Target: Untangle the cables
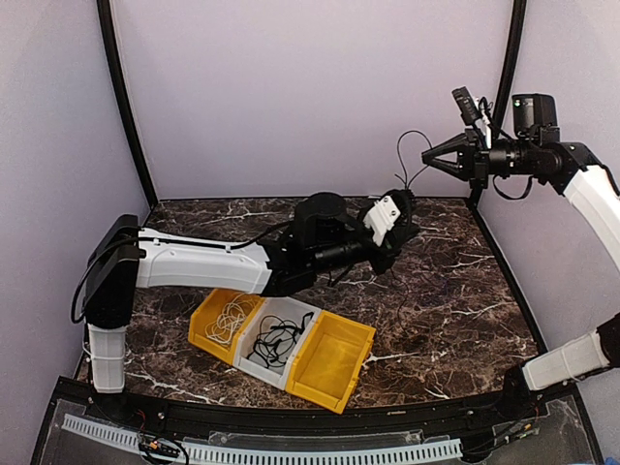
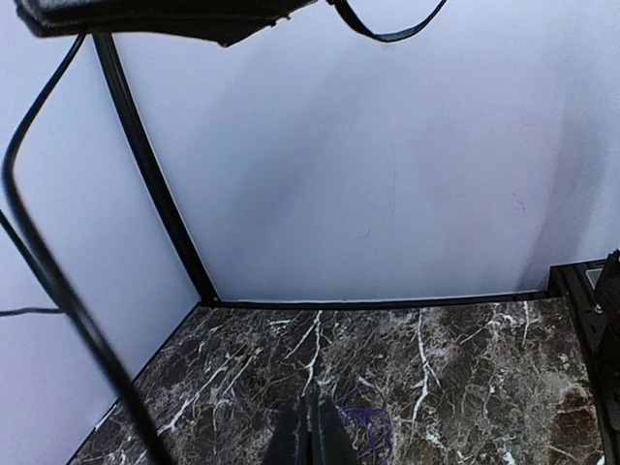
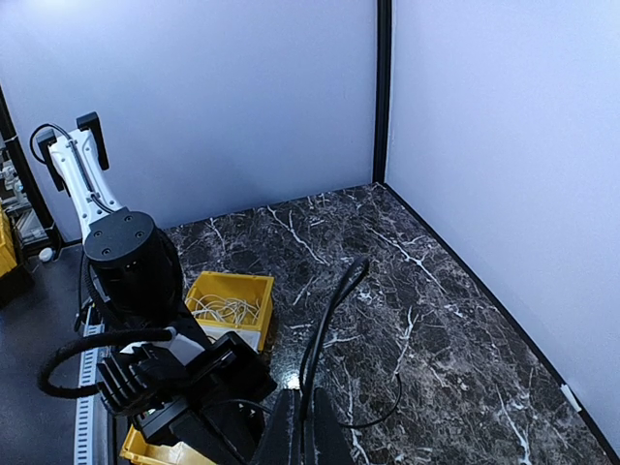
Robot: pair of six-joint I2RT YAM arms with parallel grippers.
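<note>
Right gripper point(image 1: 433, 155) is raised in the air at about 2 o'clock in the top view, jaws closed on a thin black cable point(image 3: 327, 315). Its wrist view shows the cable coming out from between the fingers. One bent loop sticks up and a finer loop sags below toward the table.

Left gripper point(image 1: 399, 225) is held well above the dark marble-patterned table point(image 1: 465, 281), just past centre toward 1 o'clock. Its jaws are fully together in its own wrist view. Can't tell if it has the lower run of that cable pinched, since the strand is too fine to follow there.

Other cables: white cords point(image 1: 230, 318) lie coiled in a yellow plastic bin point(image 1: 201, 329) at 7 o'clock. Black cords point(image 1: 276, 339) are bundled in a white plastic bin point(image 1: 254, 360) touching it, at 6 o'clock.

Handling, judged:
- The cable looks light and somewhat springy, with enough stiffness to hold an upright arch. It will droop, swing and snag on itself.
- The jacket looks smooth, so it can slide through closed pads under pull.
- It is not fragile, but a hard yank would tighten any knot.
- Best hold is on a straight single run close to an end, not on a crossing.
- With two holds apart on the same strand, a slow spread should let the loops fall out.
</note>
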